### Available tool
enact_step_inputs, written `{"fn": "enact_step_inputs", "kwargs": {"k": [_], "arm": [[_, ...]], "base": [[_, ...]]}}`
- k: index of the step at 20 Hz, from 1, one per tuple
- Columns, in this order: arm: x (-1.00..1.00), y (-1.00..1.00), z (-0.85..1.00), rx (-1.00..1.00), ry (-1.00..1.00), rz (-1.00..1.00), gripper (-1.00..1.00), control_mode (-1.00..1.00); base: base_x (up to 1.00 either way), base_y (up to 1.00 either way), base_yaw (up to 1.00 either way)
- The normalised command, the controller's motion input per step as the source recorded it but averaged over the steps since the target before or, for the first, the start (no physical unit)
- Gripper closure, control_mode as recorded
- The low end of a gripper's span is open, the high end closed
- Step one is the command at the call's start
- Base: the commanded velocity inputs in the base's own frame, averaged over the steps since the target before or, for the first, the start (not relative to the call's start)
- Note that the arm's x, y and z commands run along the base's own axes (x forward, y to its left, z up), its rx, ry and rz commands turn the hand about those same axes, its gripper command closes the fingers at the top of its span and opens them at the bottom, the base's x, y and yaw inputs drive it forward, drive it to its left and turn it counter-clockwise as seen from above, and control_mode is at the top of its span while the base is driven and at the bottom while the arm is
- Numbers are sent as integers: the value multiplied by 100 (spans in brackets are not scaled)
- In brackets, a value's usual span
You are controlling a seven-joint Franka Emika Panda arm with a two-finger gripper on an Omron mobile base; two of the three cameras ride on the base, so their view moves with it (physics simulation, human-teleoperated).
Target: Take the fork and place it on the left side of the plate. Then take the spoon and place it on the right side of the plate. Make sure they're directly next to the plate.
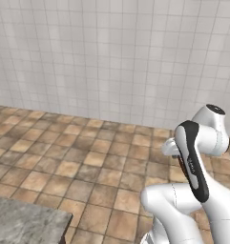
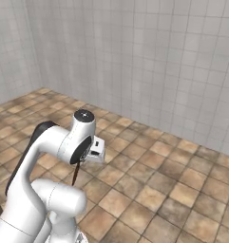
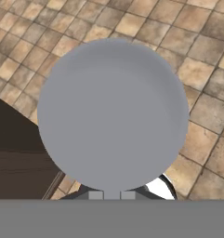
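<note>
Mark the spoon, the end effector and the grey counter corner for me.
spoon [image 3: 112,114]: hand view, middle of its round grey bowl.
end effector [image 3: 111,195]: hand view, between the fingertips, shut on the spoon.
counter [image 1: 26,221]: left base view, its grey top.

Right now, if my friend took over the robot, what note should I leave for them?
Gripper: shut on the spoon, with its round grey bowl close up in the hand view.
Spoon: held in the air over the tiled floor.
Done: the spoon is picked up. These pictures can't tell whether the fork is placed.
Left: carry the spoon to the plate's right side and set it directly next to the plate.
</note>
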Motion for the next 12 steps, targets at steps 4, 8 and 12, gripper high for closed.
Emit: {"fn": "enact_step_inputs", "kwargs": {"k": [4,8,12], "arm": [[0,0,0,0,0,0,100,100],[0,0,0,0,0,0,100,100],[0,0,0,0,0,0,100,100]], "base": [[94,8,27],[94,8,27],[94,8,28]]}}
